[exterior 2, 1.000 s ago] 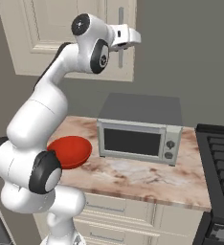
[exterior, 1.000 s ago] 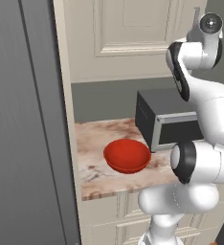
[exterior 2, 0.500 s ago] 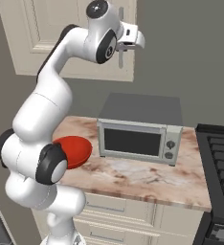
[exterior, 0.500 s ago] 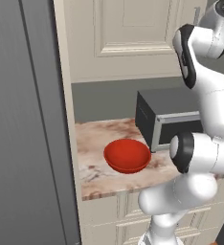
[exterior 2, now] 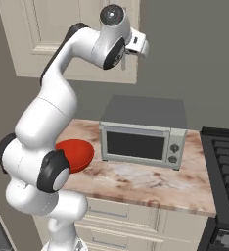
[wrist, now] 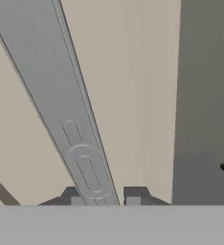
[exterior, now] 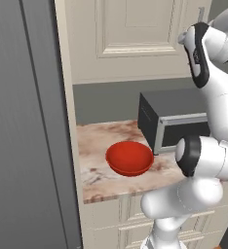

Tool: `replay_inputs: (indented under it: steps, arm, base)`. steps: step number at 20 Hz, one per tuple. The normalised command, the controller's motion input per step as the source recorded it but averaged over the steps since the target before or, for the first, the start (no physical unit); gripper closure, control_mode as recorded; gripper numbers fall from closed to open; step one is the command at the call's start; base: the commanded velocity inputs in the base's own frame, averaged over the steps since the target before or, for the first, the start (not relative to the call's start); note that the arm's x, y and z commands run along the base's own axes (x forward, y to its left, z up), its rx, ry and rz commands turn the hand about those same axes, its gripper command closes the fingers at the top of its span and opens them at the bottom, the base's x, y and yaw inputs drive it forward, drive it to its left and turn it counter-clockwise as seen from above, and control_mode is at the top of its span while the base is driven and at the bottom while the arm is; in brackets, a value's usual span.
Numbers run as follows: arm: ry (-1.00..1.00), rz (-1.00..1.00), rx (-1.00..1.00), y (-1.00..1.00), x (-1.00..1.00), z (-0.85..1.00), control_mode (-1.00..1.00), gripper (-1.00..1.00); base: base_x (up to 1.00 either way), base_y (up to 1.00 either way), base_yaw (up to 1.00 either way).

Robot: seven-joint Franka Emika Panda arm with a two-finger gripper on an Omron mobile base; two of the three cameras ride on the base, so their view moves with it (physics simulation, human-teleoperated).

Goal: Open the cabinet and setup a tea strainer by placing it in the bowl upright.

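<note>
In the hand view, the long grey bar handle (wrist: 83, 143) of the cabinet (wrist: 142, 86) runs down between my gripper's (wrist: 105, 198) two dark fingertips, which are not shut on it. Seen from the right base, the gripper (exterior 2: 125, 60) is pressed against the right edge of the cream cabinet door (exterior 2: 53, 34), and the door looks flush and closed. The red bowl (exterior: 129, 158) sits empty on the marble counter, left of the microwave, and shows partly behind my arm (exterior 2: 81, 152). The tea strainer is out of view.
A grey microwave (exterior 2: 141, 142) stands on the counter (exterior 2: 136, 181) beneath the gripper. A black stove (exterior 2: 224, 166) lies at the right. A tall grey panel (exterior: 23, 121) walls off the counter's left end. Cream drawer fronts (exterior 2: 131, 220) run below.
The arm's upper joints have swung up and rightward while the hand stays at the handle. The bowl and cabinet door have not moved.
</note>
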Motion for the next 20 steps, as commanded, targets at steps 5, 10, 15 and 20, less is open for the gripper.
replay_inputs:
  steps: [5, 10, 15, 20]
  arm:
    - [-0.13, 0.0, 0.08, 0.0, 0.0, -0.18, -1.0, 1.0]
    - [-0.03, 0.0, 0.0, -0.01, 0.0, 0.0, -1.0, 1.0]
    - [0.0, 0.0, -0.04, -0.02, 0.0, 0.0, -1.0, 1.0]
    - [0.0, 0.0, -0.02, -0.02, -0.28, 0.11, -1.0, 1.0]
  base:
    - [0.0, 0.0, 0.0]
    - [0.0, 0.0, 0.0]
    - [0.0, 0.0, 0.0]
    - [0.0, 0.0, 0.0]
